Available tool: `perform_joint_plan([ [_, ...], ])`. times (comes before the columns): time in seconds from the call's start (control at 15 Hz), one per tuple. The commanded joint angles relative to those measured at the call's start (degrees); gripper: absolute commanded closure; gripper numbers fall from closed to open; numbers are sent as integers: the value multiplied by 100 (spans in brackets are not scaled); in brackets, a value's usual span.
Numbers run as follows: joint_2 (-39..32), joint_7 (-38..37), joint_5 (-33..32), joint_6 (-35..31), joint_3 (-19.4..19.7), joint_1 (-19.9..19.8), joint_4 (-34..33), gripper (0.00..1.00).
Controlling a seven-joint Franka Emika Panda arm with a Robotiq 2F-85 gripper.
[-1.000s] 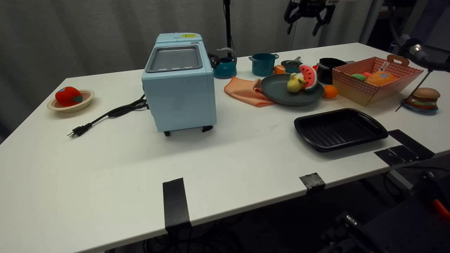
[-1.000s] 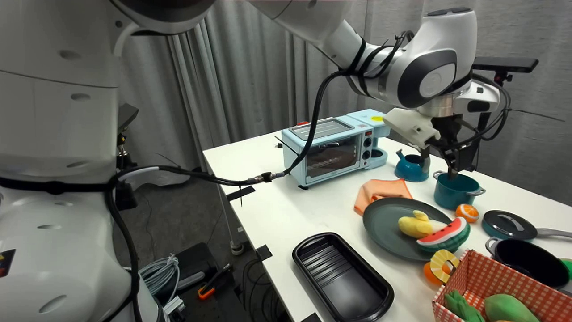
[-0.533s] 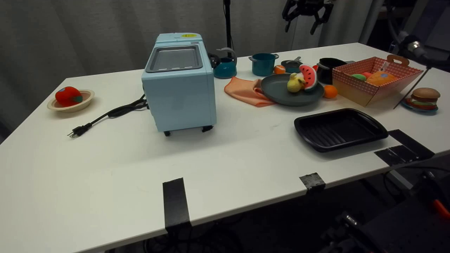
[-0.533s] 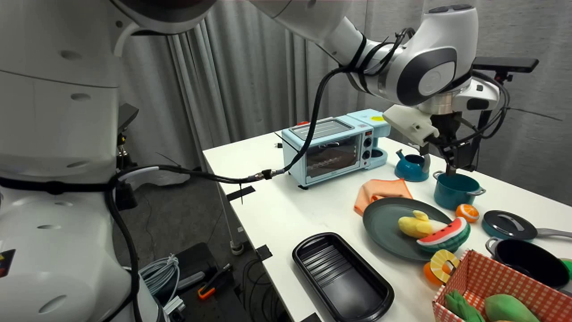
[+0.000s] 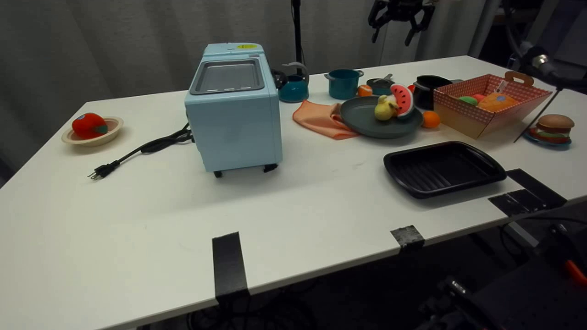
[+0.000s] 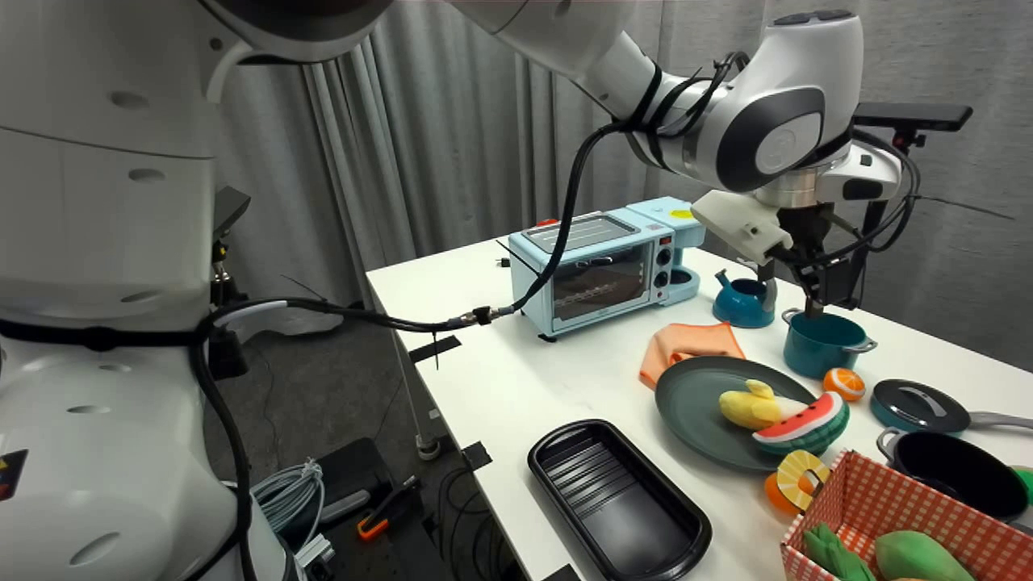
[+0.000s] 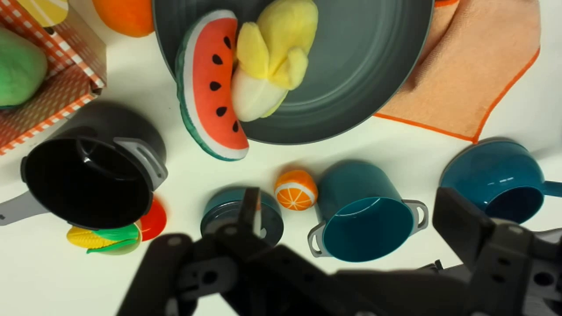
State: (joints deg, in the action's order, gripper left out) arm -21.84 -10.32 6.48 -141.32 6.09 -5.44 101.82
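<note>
In the wrist view the jaws, spread apart, are blurred; they cover parts of the lidded pan (image 7: 225, 206), toward seven o'clock, and of the teal kettle (image 7: 491, 162), at three. There the top edge crops the grey plate (image 7: 355, 57) at twelve and the orange cloth (image 7: 487, 66) at two, and the left edge crops the checked box (image 7: 52, 101) at ten. A red object (image 7: 155, 219) at eight is partly behind the black pot (image 7: 131, 123) and cannot be named. In an exterior view, the jaws hide a bit of the rim of the teal pot (image 6: 815, 355) at three, and the toaster oven (image 6: 601, 278) hides all but a sliver of a red plush (image 6: 547, 222) at one.
</note>
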Motion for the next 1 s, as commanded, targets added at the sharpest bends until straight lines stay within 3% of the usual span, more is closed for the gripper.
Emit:
perform_joint_plan([
  [0.0,-206,-59,-35,63,20,-17,-210,0],
  [0.67,-1541,-214,-90,463,191,-110,-1289,0],
  [0.93,-1779,-253,-88,613,217,-96,-1250,0],
])
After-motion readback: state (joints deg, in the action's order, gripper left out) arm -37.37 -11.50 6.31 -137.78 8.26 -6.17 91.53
